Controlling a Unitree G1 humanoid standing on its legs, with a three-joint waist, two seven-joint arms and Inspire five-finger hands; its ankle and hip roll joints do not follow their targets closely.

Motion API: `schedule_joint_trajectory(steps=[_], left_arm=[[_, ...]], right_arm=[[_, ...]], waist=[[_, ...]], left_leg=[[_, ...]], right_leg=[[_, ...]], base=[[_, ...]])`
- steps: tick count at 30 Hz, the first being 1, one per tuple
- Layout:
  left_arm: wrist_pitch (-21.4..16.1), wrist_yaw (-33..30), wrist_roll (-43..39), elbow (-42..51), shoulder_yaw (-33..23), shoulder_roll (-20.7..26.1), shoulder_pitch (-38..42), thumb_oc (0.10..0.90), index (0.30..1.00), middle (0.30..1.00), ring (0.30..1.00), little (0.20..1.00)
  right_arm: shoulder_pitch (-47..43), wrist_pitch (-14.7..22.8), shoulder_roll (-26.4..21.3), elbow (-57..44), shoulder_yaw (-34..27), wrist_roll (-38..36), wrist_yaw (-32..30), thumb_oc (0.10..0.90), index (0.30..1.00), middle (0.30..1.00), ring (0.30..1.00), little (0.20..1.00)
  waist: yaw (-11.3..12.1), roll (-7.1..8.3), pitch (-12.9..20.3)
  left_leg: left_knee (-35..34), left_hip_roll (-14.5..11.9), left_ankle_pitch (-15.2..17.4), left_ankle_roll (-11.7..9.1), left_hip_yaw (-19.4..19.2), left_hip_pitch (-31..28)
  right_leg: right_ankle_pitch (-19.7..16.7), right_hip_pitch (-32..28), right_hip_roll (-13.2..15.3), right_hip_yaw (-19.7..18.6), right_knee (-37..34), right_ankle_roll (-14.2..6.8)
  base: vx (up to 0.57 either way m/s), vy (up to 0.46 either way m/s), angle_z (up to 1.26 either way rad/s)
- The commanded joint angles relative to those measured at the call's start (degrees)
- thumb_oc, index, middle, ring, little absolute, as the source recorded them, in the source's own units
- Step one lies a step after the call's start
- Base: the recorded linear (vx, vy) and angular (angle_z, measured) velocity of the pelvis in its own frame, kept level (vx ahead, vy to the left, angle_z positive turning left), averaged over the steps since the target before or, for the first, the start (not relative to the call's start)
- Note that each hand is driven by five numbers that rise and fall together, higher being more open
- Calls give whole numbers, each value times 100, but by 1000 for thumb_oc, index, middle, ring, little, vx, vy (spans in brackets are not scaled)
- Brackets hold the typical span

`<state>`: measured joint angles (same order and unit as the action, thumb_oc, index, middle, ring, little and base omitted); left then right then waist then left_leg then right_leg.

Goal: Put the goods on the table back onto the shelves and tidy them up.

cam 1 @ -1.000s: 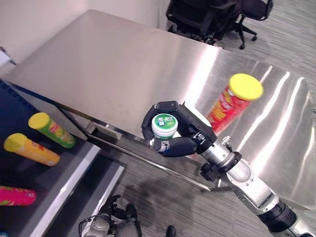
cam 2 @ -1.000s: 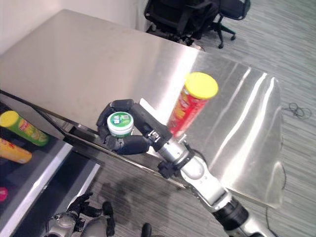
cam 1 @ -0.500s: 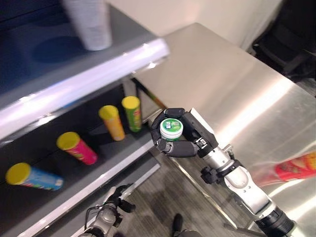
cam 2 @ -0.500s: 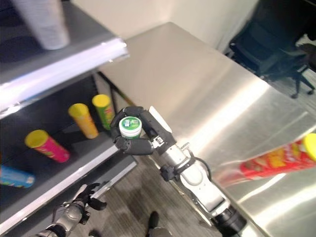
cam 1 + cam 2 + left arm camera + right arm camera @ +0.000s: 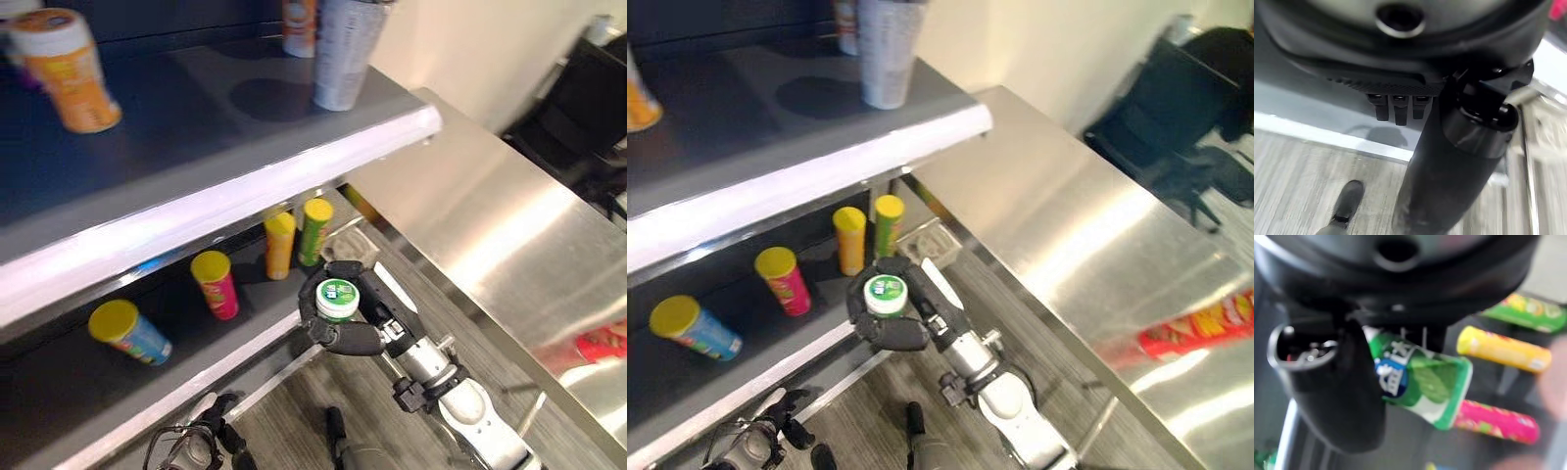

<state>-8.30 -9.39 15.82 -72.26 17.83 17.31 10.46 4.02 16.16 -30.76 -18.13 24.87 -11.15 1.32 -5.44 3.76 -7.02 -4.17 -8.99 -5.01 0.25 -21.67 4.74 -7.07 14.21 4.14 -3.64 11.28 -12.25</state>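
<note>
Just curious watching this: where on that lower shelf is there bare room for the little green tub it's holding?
The right hand grips the green tub. Bare room lies along the lower shelf's front edge, before the blue can and pink can. The yellow can and green can crowd the shelf's table end.

Four standing cans crowd the lower shelf, leaving bare gaps between.

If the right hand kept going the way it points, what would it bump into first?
Probably the lower shelf. The right hand, shut on a green-capped bottle, points toward it, near the pink can. Depth is unclear, so it might meet the shelf's front edge first.
</note>
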Motion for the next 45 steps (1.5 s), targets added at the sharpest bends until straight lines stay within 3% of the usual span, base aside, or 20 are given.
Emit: schedule_joint_trajectory(steps=[1, 3, 4, 5, 8, 10, 14, 18, 21, 25, 26, 28, 32, 35, 38, 41, 44, 45], left_arm=[[-226, -6, 247, 46, 317, 30, 270, 800, 900, 900, 900, 900], [-219, -25, 248, 33, 330, 17, 253, 800, 900, 900, 900, 900], [-194, -30, 210, -12, 353, -13, 268, 800, 900, 900, 900, 900], [-172, -13, 112, -128, 267, -44, 233, 800, 900, 900, 900, 900], [-107, -148, -18, -270, 29, -156, 9, 800, 900, 900, 900, 900], [-89, -176, 42, -312, 98, -273, -57, 800, 900, 900, 900, 900], [-86, -192, 250, -299, 351, -440, -168, 800, 900, 900, 900, 900], [-76, -234, 256, -251, 378, -496, -201, 800, 900, 900, 900, 900], [-34, -225, 339, -276, 479, -588, -207, 800, 900, 900, 900, 900], [2, -218, 587, -214, 716, -698, -197, 800, 900, 900, 900, 900], [15, -178, 500, -111, 755, -776, -219, 800, 900, 900, 900, 900], [-29, 9, 348, 288, 920, -526, 32, 800, 900, 900, 900, 900], [-98, 330, 330, 594, 1290, -364, 69, 800, 900, 900, 900, 900], [-48, 417, 225, 565, 822, 93, -270, 800, 900, 900, 900, 900], [-46, 308, 260, 535, 767, 282, -239, 800, 900, 900, 900, 900], [-81, 252, 280, 532, 610, 403, -224, 800, 900, 900, 900, 900], [-78, 142, 280, 356, 528, 364, -180, 800, 900, 900, 900, 900], [-33, 34, 124, 61, 224, 236, -271, 800, 900, 900, 900, 900]], right_arm=[[-417, 527, 325, -484, -502, 78, -12, 400, 300, 300, 300, 300], [-398, 548, 344, -461, -519, 115, -36, 400, 300, 300, 300, 300], [-324, 540, 382, -476, -524, 128, -41, 400, 300, 300, 300, 300], [-242, 534, 414, -470, -498, 97, -8, 400, 300, 300, 300, 300], [-128, 524, 374, -502, -406, 166, 27, 400, 300, 300, 300, 300], [-102, 524, 355, -496, -365, 155, 21, 400, 300, 300, 300, 300], [-110, 532, 399, -312, -283, 215, -105, 400, 300, 300, 300, 300], [5, 497, 406, -161, -294, 167, -132, 400, 300, 300, 300, 300], [48, 431, 362, -57, -333, 62, -99, 400, 300, 300, 300, 300], [139, 336, 398, 110, -386, -60, -81, 400, 300, 300, 300, 300], [392, 163, 593, 465, -445, -28, -196, 400, 300, 300, 300, 300], [430, -157, 620, 472, -678, 147, -325, 400, 300, 300, 300, 300], [521, -320, 852, 606, -596, -124, -236, 400, 300, 300, 300, 300], [608, -425, 797, 633, -598, 55, -240, 400, 300, 300, 300, 300], [602, -458, 763, 676, -621, 193, -235, 400, 300, 300, 300, 300], [699, -357, 690, 613, -751, 148, -221, 400, 300, 300, 300, 300], [767, -279, 752, 561, -854, 280, -272, 400, 300, 300, 300, 300], [788, -219, 775, 555, -922, 502, -415, 400, 300, 300, 300, 300]], waist=[[-136, 190, 327], [-99, 214, 380], [-95, 277, 451], [-25, 340, 572], [87, 379, 622], [99, 385, 592], [112, 395, 472], [-7, 390, 448], [-109, 418, 419], [-265, 406, 491], [-347, 274, 567], [-328, 142, 495], [-337, 163, 409], [-232, 147, 222], [-219, 119, 122], [-109, 73, 151], [-22, 158, 249], [12, 280, 428]], left_leg=[[-80, 323, 838, -196, 27, -383], [-62, 298, 789, -208, 77, -300], [-72, 307, 766, -207, 115, -265], [-69, 340, 730, -215, 189, -204], [-83, 270, 563, -310, 312, -90], [-83, 259, 468, -353, 400, -18], [-83, 257, 242, -423, 577, 317], [-2, 312, 447, -382, 494, 184], [470, 311, 777, -438, 487, 63], [749, 151, 886, -588, 539, -87], [425, -25, 823, -671, 490, -367], [60, 61, 776, -694, 574, -377], [-78, 293, 849, -572, 531, -277], [-83, 449, 869, -450, 439, -151], [-83, 454, 845, -398, 438, -135], [-83, 410, 782, -337, 443, -76], [-75, 449, 803, -303, 448, -67], [-79, 477, 806, -318, 461, -139]], right_leg=[[-187, -547, 268, -587, -338, -130], [-308, -682, 333, -698, -394, -138], [-194, -710, 352, -729, -415, -69], [277, -876, 239, -777, -789, -102], [698, -943, -102, -806, -1128, -1], [783, -973, -214, -705, -1236, 108], [727, -964, -388, -618, -1422, 196], [664, -935, -402, -491, -1391, 185], [569, -816, -298, -352, -1311, 205], [482, -687, -145, -205, -1294, 243], [488, -661, -49, 65, -1369, 207], [254, -565, 53, 168, -1523, 121], [-154, -254, 146, 27, -1562, -34], [-537, 77, 117, -135, -1557, -171], [-411, 99, 46, -217, -1430, -188], [-114, -235, 110, -458, -1052, -77], [41, -461, 186, -488, -1156, -56], [13, -531, 138, -565, -1221, -121]], base=[[-92, -168, 31], [-48, -114, 10], [-12, -73, -9], [-2, -104, -19], [-44, -139, 9], [-69, -111, 24], [-154, -76, 29], [-59, 37, 18], [-126, 121, 27], [-93, 186, 21], [-115, 341, 29], [-172, 451, 59], [-135, 250, 18], [-226, 239, -8], [-112, 76, -11], [-100, 11, -5], [13, -52, -1], [73, -75, -1]])
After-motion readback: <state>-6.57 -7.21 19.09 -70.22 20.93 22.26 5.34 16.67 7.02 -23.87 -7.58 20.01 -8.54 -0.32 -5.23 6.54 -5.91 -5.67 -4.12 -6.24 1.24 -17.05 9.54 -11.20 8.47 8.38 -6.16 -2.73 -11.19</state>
